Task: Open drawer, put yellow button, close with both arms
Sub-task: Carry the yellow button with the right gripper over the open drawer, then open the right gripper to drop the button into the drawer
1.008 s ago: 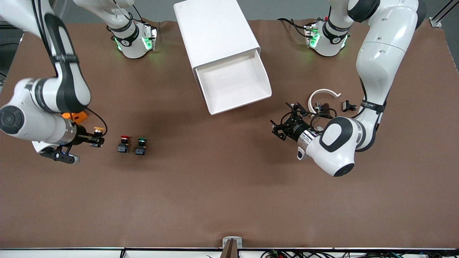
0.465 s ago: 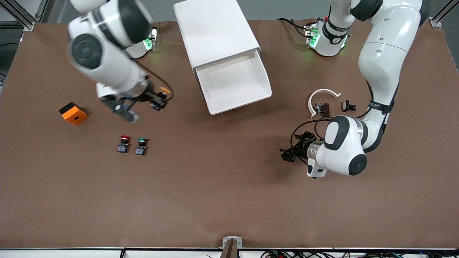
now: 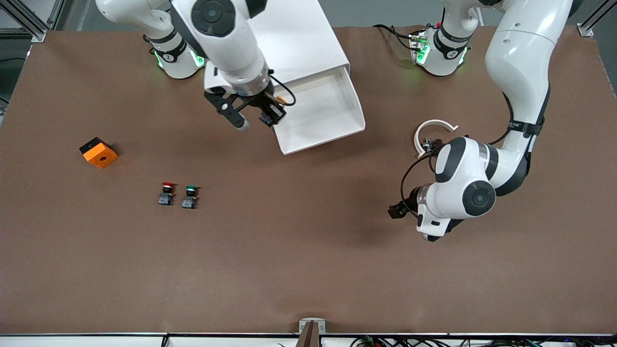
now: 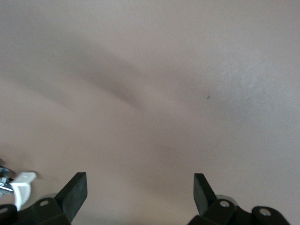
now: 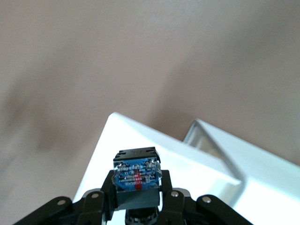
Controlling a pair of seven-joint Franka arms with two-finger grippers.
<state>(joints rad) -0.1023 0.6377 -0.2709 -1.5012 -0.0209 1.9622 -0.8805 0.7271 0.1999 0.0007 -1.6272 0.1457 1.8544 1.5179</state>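
Hidden parts: the left hand (image 3: 396, 210), right of the centre in the front view, is mostly covered by its own white wrist; only a small black part shows there
Left hand: in the left wrist view its two black fingers (image 4: 75, 190) stand wide apart over bare brown counter (image 3: 308, 250), nothing between them; this arm is moving
Right hand: the right hand (image 3: 270, 114), upper middle of the front view, hangs over the corner of the open drawer toward the right arm's end; its fingers are closed on the yellow button
Yellow button: the yellow button (image 5: 137, 174) shows its blue-grey base in the right wrist view, at the bottom centre of the frame; in the front view only an orange-yellow bit of it is seen and the cap is hard to make out
Drawer: the drawer (image 3: 318, 113) is pulled out of the white cabinet (image 3: 289, 38); the visible tray floor is bare white, the part under the right hand is covered
Cabinet: its top edge is cut off by the frame and partly covered by the right arm
Other things: red button (image 3: 166, 193) and green button (image 3: 189, 196) stand side by side at lower left; an orange block (image 3: 98, 153) is at far left; a white curved piece (image 3: 430, 132) lies at the right, close to the left arm
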